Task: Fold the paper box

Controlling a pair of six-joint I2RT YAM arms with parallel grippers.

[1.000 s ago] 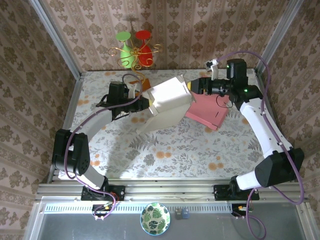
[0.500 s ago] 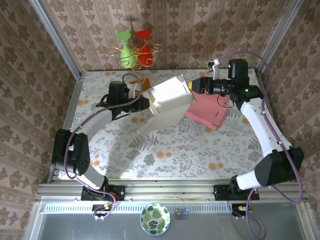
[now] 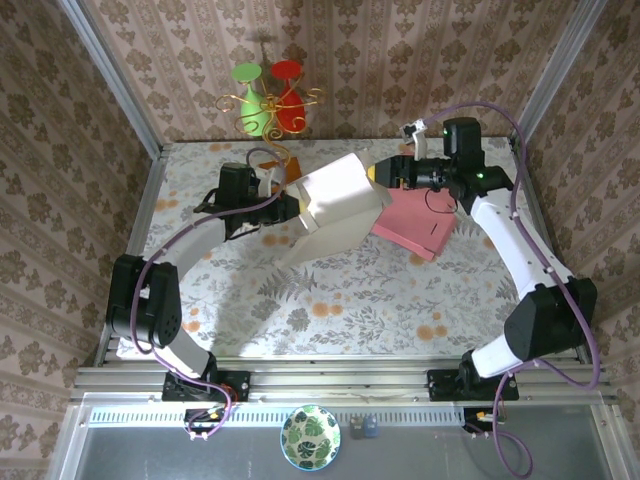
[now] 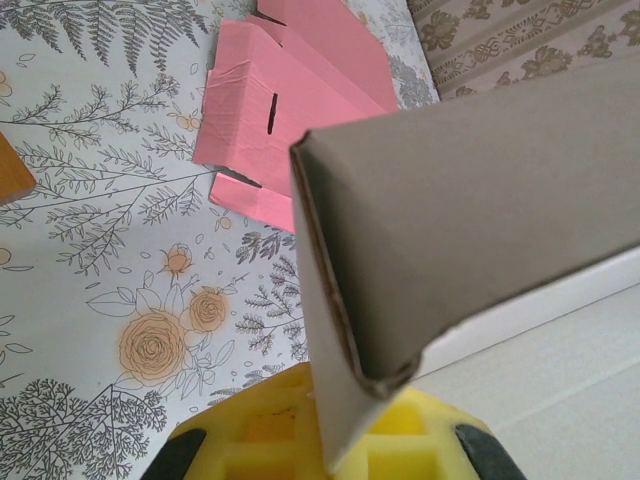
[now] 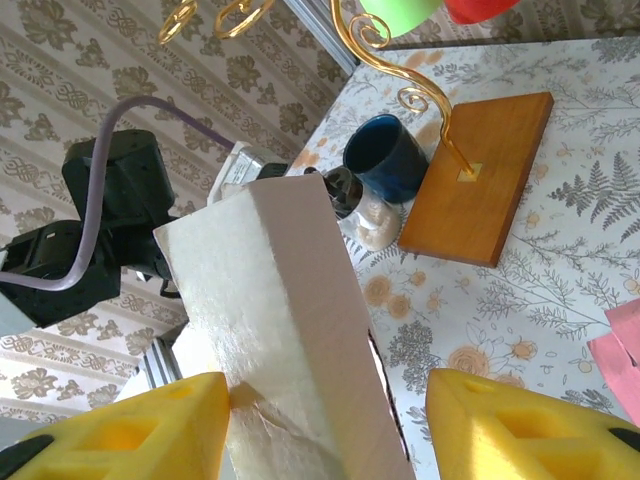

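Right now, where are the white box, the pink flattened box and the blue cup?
white box point(image 3: 338, 205), top view, its broad upper panel.
pink flattened box point(image 3: 420, 226), top view, its bare middle.
blue cup point(image 5: 396, 170), right wrist view, its outer wall.

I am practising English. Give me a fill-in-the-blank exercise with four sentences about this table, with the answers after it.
1. The left tool is ____ on an edge of the white box.
2. The right tool has its jaws ____ around that box.
3. The flat box lying on the table is ____.
4. The mug beside the wooden stand is ____.
Missing words: shut, open, pink, blue.
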